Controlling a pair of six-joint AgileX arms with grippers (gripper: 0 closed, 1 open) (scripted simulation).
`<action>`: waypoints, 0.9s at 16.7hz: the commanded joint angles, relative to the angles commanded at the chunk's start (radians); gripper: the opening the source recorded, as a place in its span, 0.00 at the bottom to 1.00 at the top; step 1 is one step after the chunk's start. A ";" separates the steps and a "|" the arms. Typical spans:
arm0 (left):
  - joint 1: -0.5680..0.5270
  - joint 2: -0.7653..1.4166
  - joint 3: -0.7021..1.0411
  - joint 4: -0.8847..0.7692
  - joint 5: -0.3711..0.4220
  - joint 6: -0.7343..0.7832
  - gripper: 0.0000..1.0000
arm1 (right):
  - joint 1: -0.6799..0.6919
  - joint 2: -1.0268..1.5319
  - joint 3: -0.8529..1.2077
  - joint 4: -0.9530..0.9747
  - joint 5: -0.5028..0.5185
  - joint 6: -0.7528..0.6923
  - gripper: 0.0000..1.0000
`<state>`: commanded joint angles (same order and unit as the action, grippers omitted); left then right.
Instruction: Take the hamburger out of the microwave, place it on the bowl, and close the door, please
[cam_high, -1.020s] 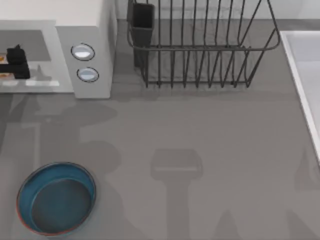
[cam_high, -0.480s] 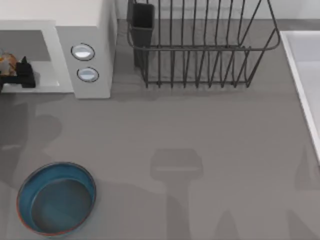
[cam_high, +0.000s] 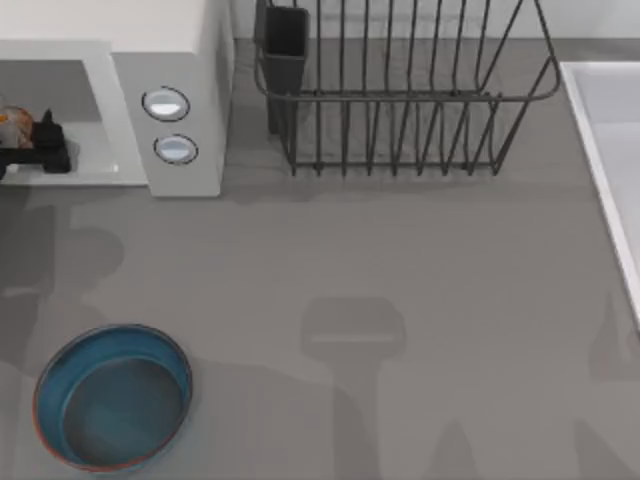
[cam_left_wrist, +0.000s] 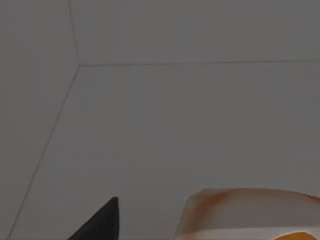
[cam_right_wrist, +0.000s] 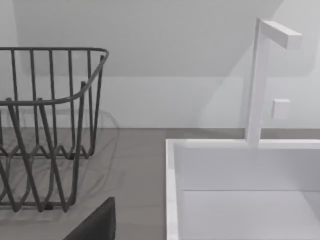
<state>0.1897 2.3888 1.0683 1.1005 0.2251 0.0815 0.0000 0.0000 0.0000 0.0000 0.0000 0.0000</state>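
The left pincer (cam_high: 38, 140) is reaching into the open cavity of the microwave (cam_high: 170, 60) and is sitting at its mouth, left of the two knobs, with the hamburger (cam_high: 12, 118) touching its tip. In the left wrist view the hamburger (cam_left_wrist: 250, 212) is lying close beside one dark pincer finger (cam_left_wrist: 100, 222), with the grey cavity walls behind. Whether the pincer is clamped on the hamburger or merely apart around it cannot be told from these views. Judged status: the extraction step is in hand; the hamburger is not yet clear of the microwave. The bowl (cam_high: 50, 375) is standing empty on the bench (cam_high: 400, 260), well in front of the microwave and near the bench's front edge, so placement is outstanding. Closing the door is also outstanding, since the cavity is standing open. The right arm is parked off to the right of the microwave; one finger of the right pincer (cam_right_wrist: 97, 222) is showing in its wrist view, and its state cannot be told. Surface and room: the bench is a plain grey top. A dark wire dish rack (cam_high: 400, 100) is standing just right of the microwave, and a white sink (cam_right_wrist: 240, 185) with a white tap (cam_right_wrist: 260, 75) is lying further right, against a pale wall.
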 joint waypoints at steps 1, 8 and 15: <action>-0.001 0.010 0.012 -0.007 -0.001 0.000 1.00 | 0.000 0.000 0.000 0.000 0.000 0.000 1.00; -0.023 0.234 0.377 -0.206 -0.021 -0.008 1.00 | 0.000 0.000 0.000 0.000 0.000 0.000 1.00; -0.053 0.463 0.811 -0.462 -0.049 -0.018 1.00 | 0.000 0.000 0.000 0.000 0.000 0.000 1.00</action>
<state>0.1365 2.8522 1.8792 0.6390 0.1760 0.0632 0.0000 0.0000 0.0000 0.0000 0.0000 0.0000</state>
